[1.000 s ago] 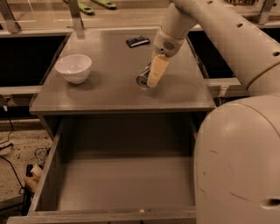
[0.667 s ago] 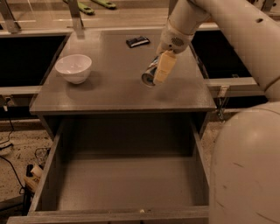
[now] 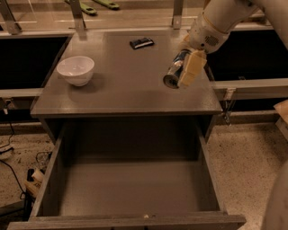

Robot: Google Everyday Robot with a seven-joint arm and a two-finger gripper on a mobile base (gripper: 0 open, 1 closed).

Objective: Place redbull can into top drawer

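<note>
The redbull can (image 3: 174,72), blue and silver with a shiny round end facing me, is held tilted in my gripper (image 3: 182,71) above the right part of the grey cabinet top (image 3: 126,90). The gripper's cream fingers (image 3: 191,68) are shut on the can. The arm comes in from the upper right. The top drawer (image 3: 130,188) is pulled wide open below the cabinet top, toward me, and its inside shows nothing in it. The can is over the cabinet top, behind the drawer opening.
A white bowl (image 3: 75,70) stands at the left of the cabinet top. A small flat black packet (image 3: 141,43) lies at the back. Green tools (image 3: 94,6) lie on the far counter. Cables (image 3: 13,152) lie on the floor at left.
The gripper has lifted the can off the cabinet top and tilted it, moving it up and slightly right.
</note>
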